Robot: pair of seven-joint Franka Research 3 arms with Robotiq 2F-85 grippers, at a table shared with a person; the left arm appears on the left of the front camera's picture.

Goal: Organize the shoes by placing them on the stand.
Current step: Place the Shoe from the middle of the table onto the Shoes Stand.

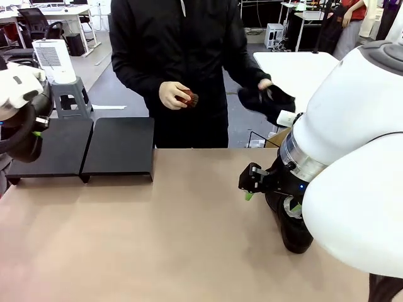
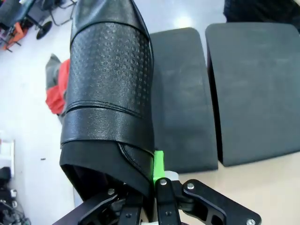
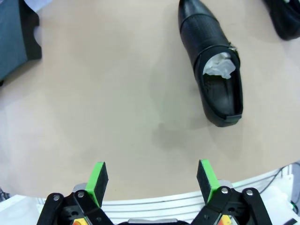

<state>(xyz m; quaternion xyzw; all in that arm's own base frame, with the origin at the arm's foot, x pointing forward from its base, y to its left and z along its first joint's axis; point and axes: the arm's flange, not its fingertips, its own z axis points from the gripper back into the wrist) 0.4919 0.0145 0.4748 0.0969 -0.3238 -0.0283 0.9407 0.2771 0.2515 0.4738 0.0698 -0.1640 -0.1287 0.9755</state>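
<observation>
My left gripper [image 2: 147, 180] is shut on the heel rim of a black shoe [image 2: 108, 93] with a textured upper. The shoe hangs beside the left end of the stand [image 2: 180, 93], over the floor. In the front view the left gripper [image 1: 34, 129] sits at the picture's left edge, just above the stand [image 1: 82, 148]. My right gripper [image 3: 152, 180] is open over bare table. A second black shoe [image 3: 211, 70], stuffed with white paper, lies on the table ahead of it, and the edge of a third shoe [image 3: 283, 18] shows in the corner. The right gripper [image 1: 250, 189] hovers high at the table's right.
Across the table stands a person, one hand holding a small brown brush [image 1: 187, 98] and the other a black shoe [image 1: 267, 100]. A grey stool [image 1: 66, 94] with a white appliance on it stands behind the stand. The tan table [image 1: 157, 239] has free room in the middle.
</observation>
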